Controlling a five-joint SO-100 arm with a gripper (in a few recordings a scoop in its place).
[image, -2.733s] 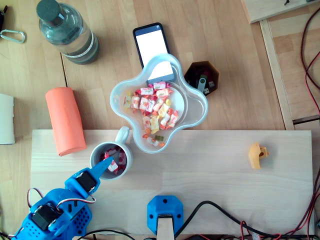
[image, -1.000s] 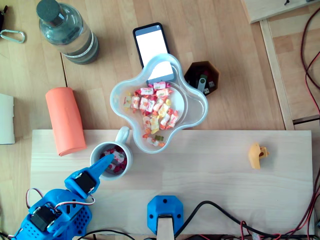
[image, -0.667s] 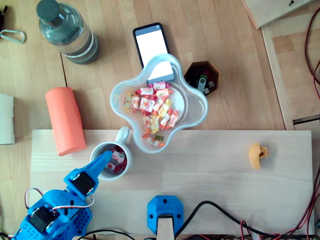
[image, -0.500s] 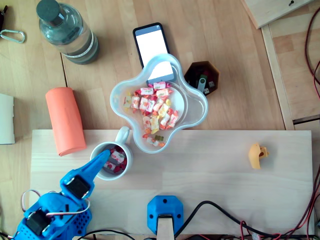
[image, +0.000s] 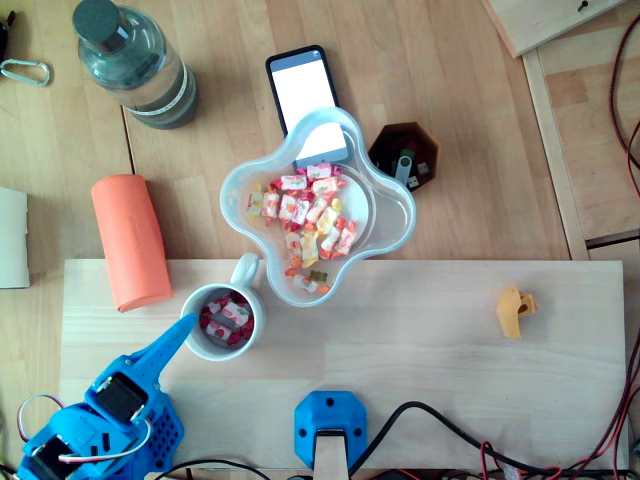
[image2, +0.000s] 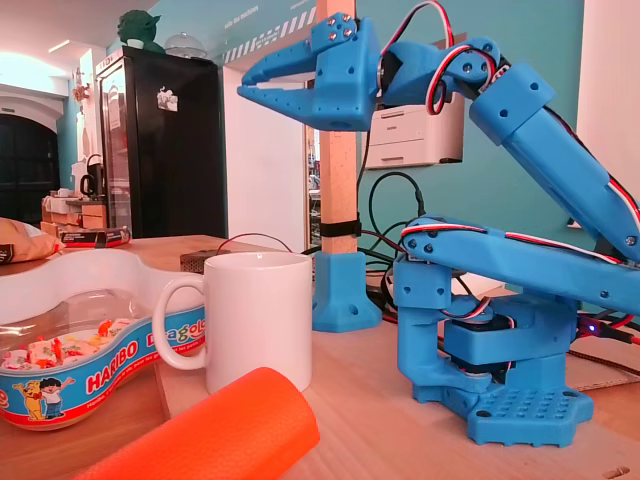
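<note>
- Pulling back from the mug (image: 222, 320), the claw (image: 184, 326) is now hanging just outside the rim on the lower left in the overhead view; half a second ago its tip was reaching over the sweets (image: 226, 317) inside.
- From the fixed view, the mug (image2: 258, 320) is hiding its contents behind its white wall, and the orange roll (image2: 215, 432) is being cut off by the bottom edge.
- Overhead, the arm's base is running off the lower left corner, and the phone (image: 299, 90) is lying partly under the candy bowl (image: 397, 212).
- That bowl (image2: 95, 272) is standing just beside the mug's handle; the roll (image: 129, 240) is lying to the left, a water bottle (image: 135, 60) well above it.
- Near the bowl, a brown box (image: 404, 155) is holding a USB stick; a small yellow piece (image: 515, 310) is sitting far right.
- High above the mug in the fixed view, the claw (image2: 244, 83) is keeping its jaws narrowly apart, gripping nothing and touching nothing.
</note>
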